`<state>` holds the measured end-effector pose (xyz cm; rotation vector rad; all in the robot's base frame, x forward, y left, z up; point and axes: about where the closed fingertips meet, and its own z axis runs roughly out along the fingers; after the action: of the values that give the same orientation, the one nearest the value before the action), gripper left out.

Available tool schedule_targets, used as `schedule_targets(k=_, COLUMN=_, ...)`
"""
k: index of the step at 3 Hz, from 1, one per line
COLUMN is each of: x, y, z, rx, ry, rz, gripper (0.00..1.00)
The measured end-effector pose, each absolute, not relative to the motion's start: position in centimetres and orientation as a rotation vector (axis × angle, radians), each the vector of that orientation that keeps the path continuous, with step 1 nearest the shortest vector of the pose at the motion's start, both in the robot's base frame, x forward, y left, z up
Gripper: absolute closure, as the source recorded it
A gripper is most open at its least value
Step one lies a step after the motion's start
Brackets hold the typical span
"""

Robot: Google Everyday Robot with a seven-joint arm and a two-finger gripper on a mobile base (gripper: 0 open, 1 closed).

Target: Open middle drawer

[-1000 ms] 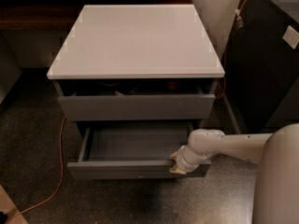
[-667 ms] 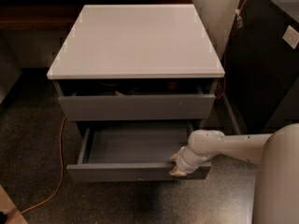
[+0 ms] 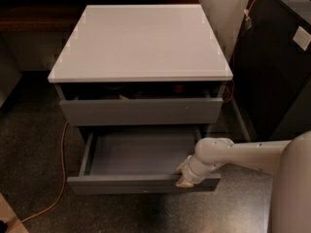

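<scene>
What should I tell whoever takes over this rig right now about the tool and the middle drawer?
Tool: at the right end of the middle drawer's front, on its top edge.
Middle drawer: pulled well out, its inside in plain view below the top drawer, which stands slightly ajar under the white cabinet top.
Done: the middle drawer looks open.
Left: probably only to let go and draw the arm back clear of the drawer front.

The drawer [image 3: 141,183] was plain grey, like the upper drawer [image 3: 141,111]. The top [image 3: 141,40] was pale grey-white. The gripper [image 3: 184,174], at the drawer's front right rim, was cream, and the arm [image 3: 243,154] off-white. The floor [image 3: 29,154] was dark and speckled, the cable [image 3: 62,154] orange.
</scene>
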<state>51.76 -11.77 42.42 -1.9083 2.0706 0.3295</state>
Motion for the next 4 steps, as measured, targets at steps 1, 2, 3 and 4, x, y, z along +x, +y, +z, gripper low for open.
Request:
schedule_targets(k=1, x=51.8, y=-11.8, z=42.4, rx=-1.908, ry=2.071, rz=0.330, gripper=1.00)
schedule_targets(k=2, x=50.4, y=-11.2, z=42.8, rx=-1.921, ry=2.064, rz=0.325, gripper=0.88)
schedule_targets(k=3, x=50.2, y=-11.1, z=42.8, rx=-1.923, ry=2.063, rz=0.325, gripper=0.57)
schedule_targets(k=4, x=50.2, y=-11.1, z=42.8, rx=-1.923, ry=2.063, rz=0.325, gripper=0.33)
